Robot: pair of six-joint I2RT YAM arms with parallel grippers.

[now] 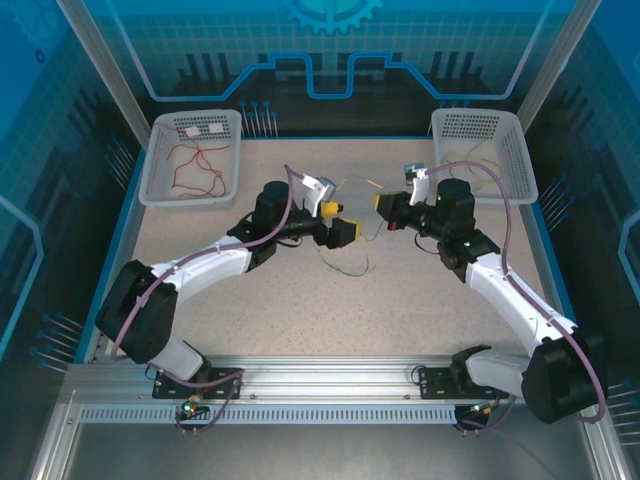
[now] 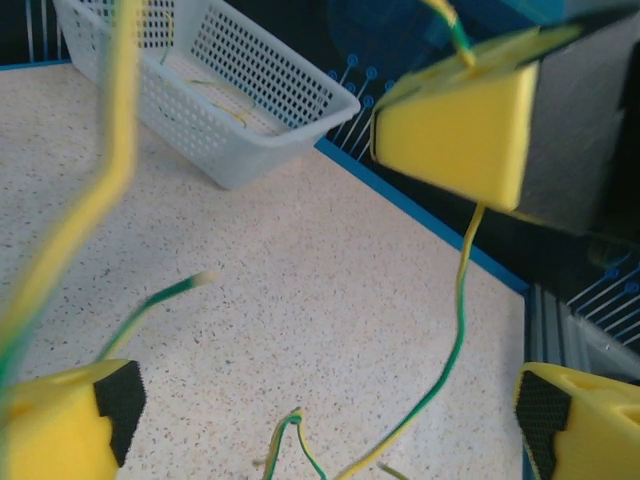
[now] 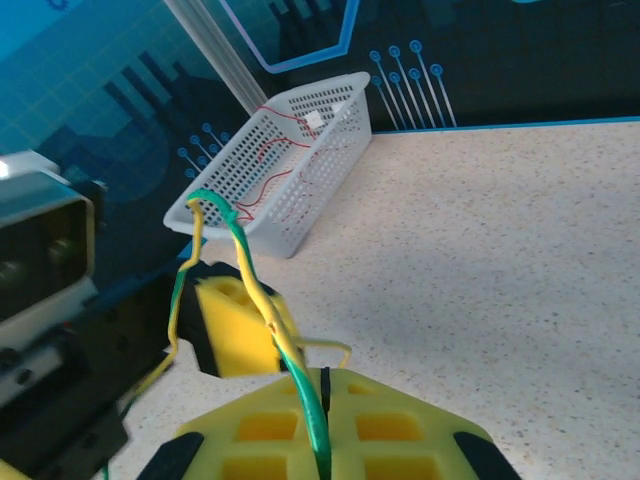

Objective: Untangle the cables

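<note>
Where the two arms meet over the middle of the speckled, stone-look table, the green-and-yellow cables hang between them as hair-thin, limp strands. One strand arches from gripper to gripper and another droops in a loose loop onto the tabletop just in front of them. The right gripper has its foam-yellow pads pressed together on one strand. In the right wrist view the wire runs straight into the dark seam between the ribbed fingers of that gripper, then rises, kinks over and drops again. The left gripper stands wide apart and clamps nothing. In its own wrist view the left gripper shows one wedge-shaped pad at each lower corner, each faced with black honeycomb rubber. A blurred yellow strand passes close by the left pad, and whether it touches cannot be told. That view also shows the cable hanging from the right gripper down to the table, with a cut end lifted free nearby. The top view adds what lies at the far corners. A white perforated plastic left basket holds curly red cables, which the right wrist camera sees through the basket's mesh wall. A matching right basket holds a few pale yellow-green wires.
</note>
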